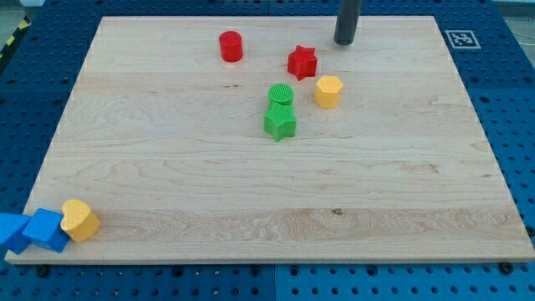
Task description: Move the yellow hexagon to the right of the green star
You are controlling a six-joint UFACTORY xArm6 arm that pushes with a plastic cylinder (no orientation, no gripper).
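The yellow hexagon (328, 90) lies on the wooden board above the middle, to the upper right of the green star (280, 123). A green cylinder (281, 95) touches the star's top side. A red star (302, 62) sits just to the upper left of the hexagon. My tip (344, 42) is near the board's top edge, above and slightly right of the hexagon, and touches no block.
A red cylinder (231, 46) stands at the view's upper left of the red star. At the bottom left corner lie a yellow block (79, 220) and two blue blocks (47, 230) (12, 233). A fiducial marker (459, 38) sits at the board's top right.
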